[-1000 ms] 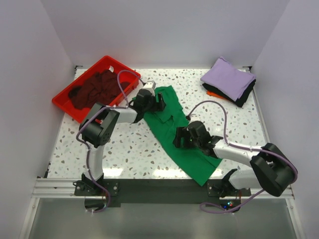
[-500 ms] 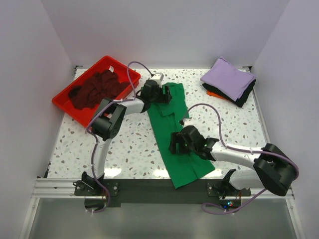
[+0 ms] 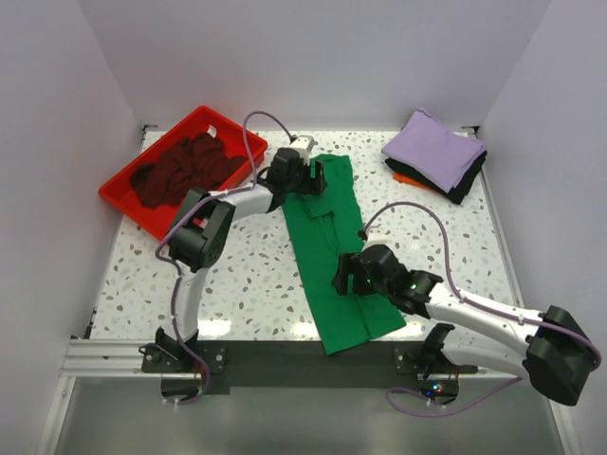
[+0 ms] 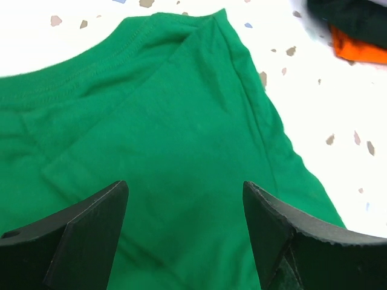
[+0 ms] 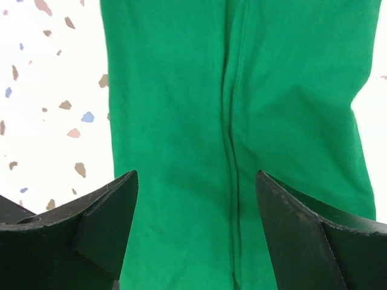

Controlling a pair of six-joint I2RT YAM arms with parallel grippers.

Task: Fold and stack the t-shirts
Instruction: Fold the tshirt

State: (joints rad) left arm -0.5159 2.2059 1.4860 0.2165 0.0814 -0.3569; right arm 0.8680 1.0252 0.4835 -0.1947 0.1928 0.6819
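Observation:
The bright green t-shirt [image 3: 334, 246] lies on the table as a long narrow strip, folded lengthwise, running from the far middle to the near edge. My left gripper [image 3: 305, 178] is open and empty just above its far collar end [image 4: 181, 139]. My right gripper [image 3: 349, 278] is open and empty just above its lower half, where a lengthwise fold edge [image 5: 233, 151] runs. A dark maroon t-shirt [image 3: 180, 169] lies crumpled in the red tray [image 3: 123, 199]. Folded lavender [image 3: 434, 150], black [image 3: 467, 180] and orange [image 3: 406, 178] t-shirts are stacked at the far right.
The red tray stands at the far left, beside my left arm. The folded stack sits in the far right corner; its black and orange edges [image 4: 357, 42] show at the top right of the left wrist view. White side walls close in the table.
The green shirt has been drawn from a slanted, wider spread into a straight narrow strip. My left gripper moved toward the far edge; my right gripper shifted slightly toward the near edge. Both are open.

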